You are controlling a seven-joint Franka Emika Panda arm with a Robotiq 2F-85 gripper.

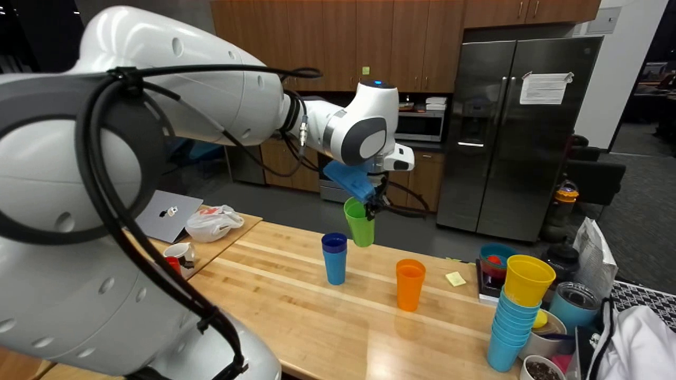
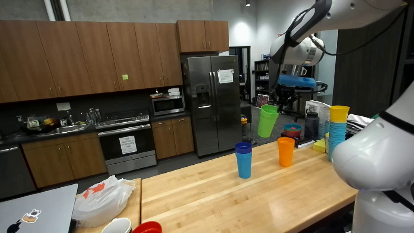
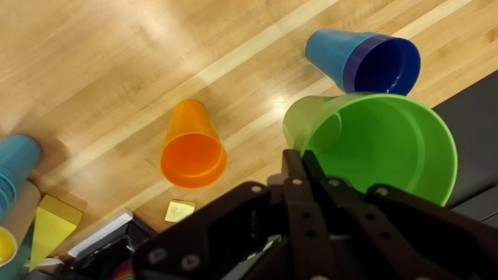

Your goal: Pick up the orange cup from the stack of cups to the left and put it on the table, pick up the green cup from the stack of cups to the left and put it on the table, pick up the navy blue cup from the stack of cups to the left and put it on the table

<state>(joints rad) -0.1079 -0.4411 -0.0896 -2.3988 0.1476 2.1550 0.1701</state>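
The green cup (image 1: 360,224) hangs tilted in the air, above the table (image 1: 296,311). My gripper (image 3: 301,153) is shut on its rim, one finger inside the wall and one outside. Upright on the table, well apart from the stack, stands the orange cup (image 2: 286,152). What shows of the stack of cups is the navy blue cup (image 1: 334,243) nested in a light-blue cup (image 1: 335,268). In the wrist view the navy blue cup (image 3: 389,66) lies just beyond the green cup (image 3: 381,147), whose rim partly overlaps it.
A tall light-blue stack (image 1: 512,327) topped by a yellow cup (image 1: 529,279) stands near bowls, a tumbler and a dark bottle (image 2: 311,124). A sticky note (image 1: 455,278) lies beyond the orange cup. At the opposite end are a plastic bag (image 2: 102,200), laptop (image 2: 38,207) and mug (image 2: 118,225).
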